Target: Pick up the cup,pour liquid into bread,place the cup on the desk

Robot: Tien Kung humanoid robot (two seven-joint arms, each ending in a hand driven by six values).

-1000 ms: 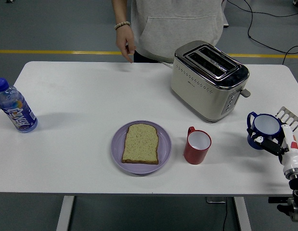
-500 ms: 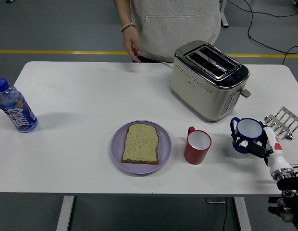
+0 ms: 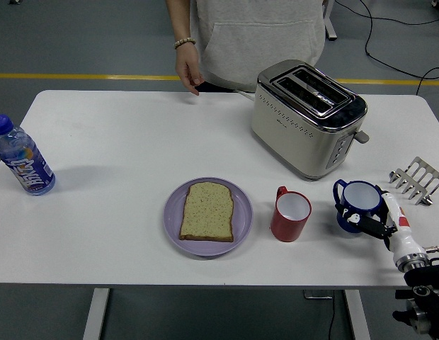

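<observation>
The robot's right hand (image 3: 379, 225) comes in from the lower right corner of the table. Its black fingers (image 3: 362, 218) are wrapped around a blue cup (image 3: 356, 204) that is white inside. The blue cup is upright and looks a little off the white table (image 3: 120, 142), but I cannot tell for sure. It is just to the right of a red mug (image 3: 289, 214), with a small gap between them.

The red mug stands upright on the table, and it is white inside too. Left of it is a purple plate (image 3: 173, 221) with one slice of brown bread (image 3: 207, 211) lying flat on it. The blue cup is well to the right of the bread.

Behind the mug sits a shiny silver toaster (image 3: 306, 117) with two slots on top. A small metal rack (image 3: 416, 180) lies at the right edge of the table, near the blue cup.

Far on the left side stands a water bottle (image 3: 21, 159) with a blue cap and a blue label.

A person in a grey hoodie (image 3: 258, 39) stands at the far side. One hand (image 3: 187, 72) hangs down just above the far edge of the table and holds nothing. There is a bead bracelet on that wrist.
</observation>
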